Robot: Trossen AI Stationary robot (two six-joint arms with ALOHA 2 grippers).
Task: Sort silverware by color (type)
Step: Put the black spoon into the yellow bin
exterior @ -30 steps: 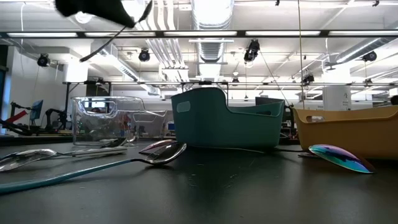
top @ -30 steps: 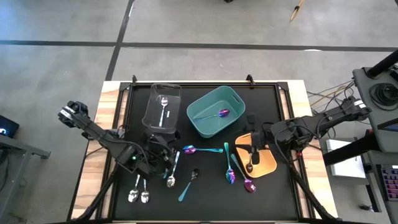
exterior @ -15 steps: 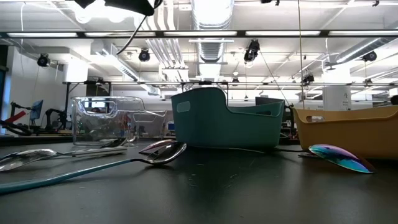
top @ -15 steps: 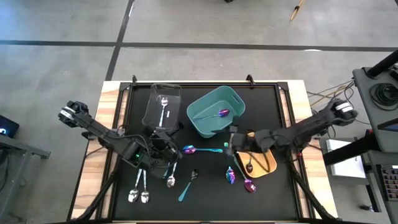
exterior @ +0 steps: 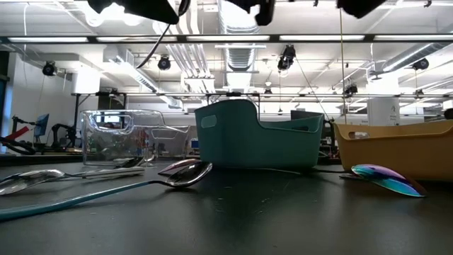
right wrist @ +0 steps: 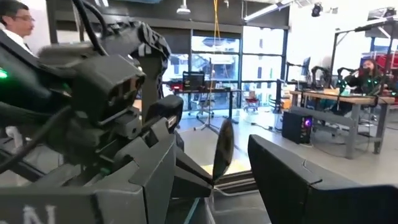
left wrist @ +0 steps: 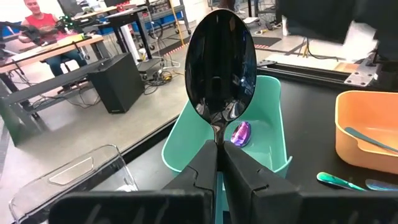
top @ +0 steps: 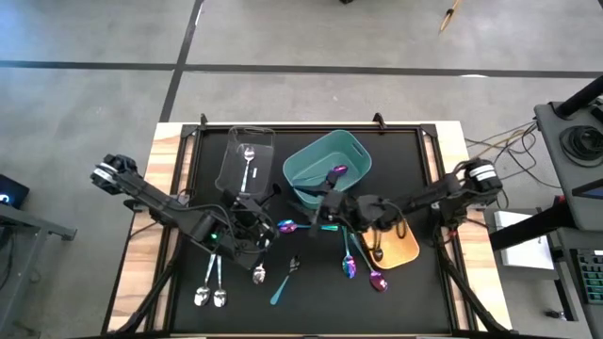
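Dark spoon (left wrist: 220, 73) clamped upright in left gripper (left wrist: 219, 163) | right gripper (top: 325, 209) wide apart, empty, beside teal bin (top: 325, 160), facing left gripper.

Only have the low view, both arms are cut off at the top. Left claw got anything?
Observer: Yes. The left claw is shut on a dark spoon, bowl up.
Operator: Right one?
Observer: The right claw is open, beside the teal bin, facing the left one.
Operator: Anything in that bin? Its wall blocks me.
Observer: One purple spoon.
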